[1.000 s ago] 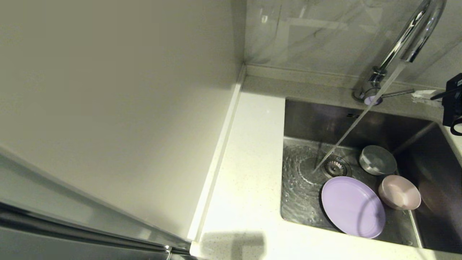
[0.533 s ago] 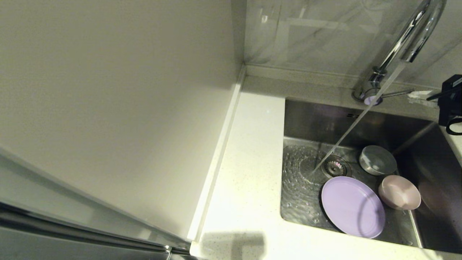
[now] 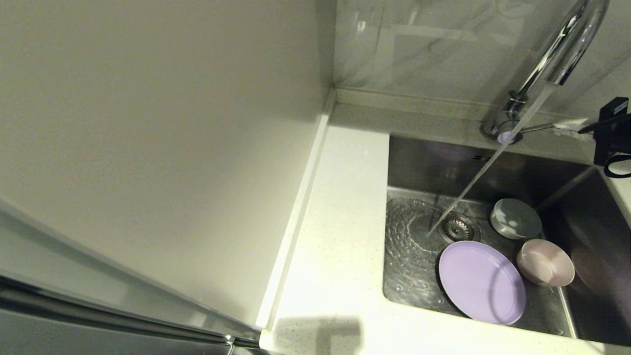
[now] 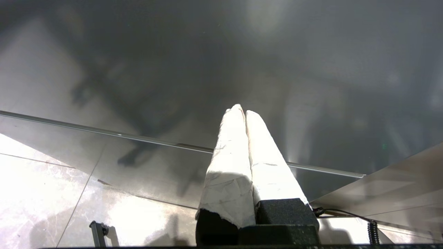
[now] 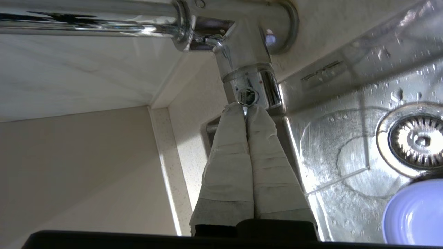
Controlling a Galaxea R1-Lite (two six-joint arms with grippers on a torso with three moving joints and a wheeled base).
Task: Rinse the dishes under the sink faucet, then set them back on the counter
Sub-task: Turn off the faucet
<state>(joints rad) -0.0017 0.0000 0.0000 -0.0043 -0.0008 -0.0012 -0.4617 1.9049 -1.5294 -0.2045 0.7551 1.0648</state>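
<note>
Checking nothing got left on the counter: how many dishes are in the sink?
3, all in the sink: the plate at the front, the pink bowl beside it, the blue-grey bowl behind, near the drain. None visible elsewhere.

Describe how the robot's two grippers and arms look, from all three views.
The left gripper has two long tapering fingers wrapped in creased white tape, set in a rough black base, with a thin black cable beside it. The right gripper has the same white-taped fingers, the tape in banded layers, on a black base. In the head view only a black boxy part of the right arm and its white-taped fingertips show, with a looping black cable.
</note>
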